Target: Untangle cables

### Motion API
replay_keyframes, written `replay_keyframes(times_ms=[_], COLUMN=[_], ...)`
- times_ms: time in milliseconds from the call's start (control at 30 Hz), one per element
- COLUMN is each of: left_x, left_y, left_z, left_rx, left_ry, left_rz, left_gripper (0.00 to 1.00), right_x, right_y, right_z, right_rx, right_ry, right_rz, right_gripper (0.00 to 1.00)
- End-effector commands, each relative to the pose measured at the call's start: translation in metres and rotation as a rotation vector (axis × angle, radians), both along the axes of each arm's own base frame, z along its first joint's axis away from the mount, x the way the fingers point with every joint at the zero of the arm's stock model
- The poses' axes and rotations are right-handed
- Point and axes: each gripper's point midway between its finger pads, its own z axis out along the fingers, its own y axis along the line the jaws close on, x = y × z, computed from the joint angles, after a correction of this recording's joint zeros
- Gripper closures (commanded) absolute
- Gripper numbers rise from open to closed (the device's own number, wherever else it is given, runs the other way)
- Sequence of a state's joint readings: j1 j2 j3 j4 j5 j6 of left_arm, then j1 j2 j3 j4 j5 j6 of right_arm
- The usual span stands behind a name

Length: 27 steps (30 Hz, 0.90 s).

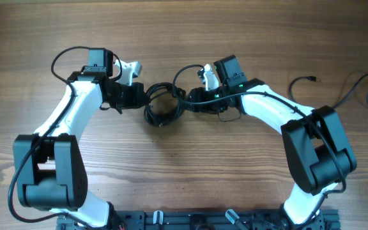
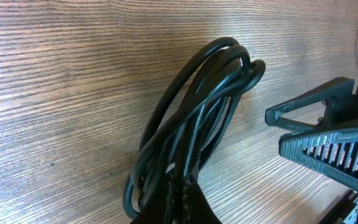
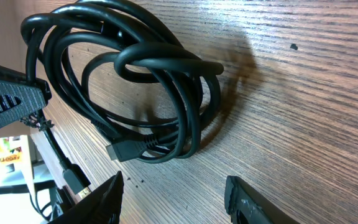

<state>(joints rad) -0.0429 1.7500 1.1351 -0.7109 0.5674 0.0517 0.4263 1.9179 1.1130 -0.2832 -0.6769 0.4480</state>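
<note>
You are viewing the coiled black rubber cable [image 3: 166,62] held up above the brown wooden tabletop [image 1: 184,38] near its centre, slightly toward the far edge. The left gripper [image 2: 178,190] is pinching strands at the coil's left side, its fingers drawn nearly together on them. The right gripper [image 3: 176,199] is standing wide open and holding nothing. The coil is just beyond its fingertips, not between them. A second thin black cable [image 1: 361,77] is lying well apart, near the right edge.

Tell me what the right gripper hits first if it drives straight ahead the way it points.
Most likely the cable coil, which lies directly ahead of the open right gripper; exact depth is unclear.
</note>
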Motion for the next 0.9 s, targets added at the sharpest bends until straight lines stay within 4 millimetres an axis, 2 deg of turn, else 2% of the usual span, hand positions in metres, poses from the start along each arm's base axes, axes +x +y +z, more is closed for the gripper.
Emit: replay_keyframes(times_ms=[0,333,467,667,867], left_x=[-0.001,-0.001,-0.001,-0.001,-0.001], left_y=[-0.003,-0.003,-0.003,-0.003,-0.003], left_z=[0.007,0.007,0.007,0.007,0.007], left_rx=[-0.022,-0.022,-0.022,-0.022,-0.022], left_ry=[-0.026,-0.026,-0.026,-0.026,-0.026], left_rz=[-0.024,-0.024,-0.024,-0.024,-0.024], left_gripper=[0.96,0.96,0.96,0.95,0.96], right_x=[0.000,0.001,-0.002,0.005,0.029], right_y=[-0.001,0.002,0.006,0.003,-0.029], right_z=[-0.005,-0.004,-0.010,-0.020,-0.033], right_rx=[-0.009,0.002,-0.051,-0.158,-0.356], right_ry=[0.000,0.044,0.016,-0.051,-0.157], right_rz=[-0.006,-0.053,-0.051,-0.086,-0.207], right_gripper=[0.45,0.45,0.45,0.45,0.45])
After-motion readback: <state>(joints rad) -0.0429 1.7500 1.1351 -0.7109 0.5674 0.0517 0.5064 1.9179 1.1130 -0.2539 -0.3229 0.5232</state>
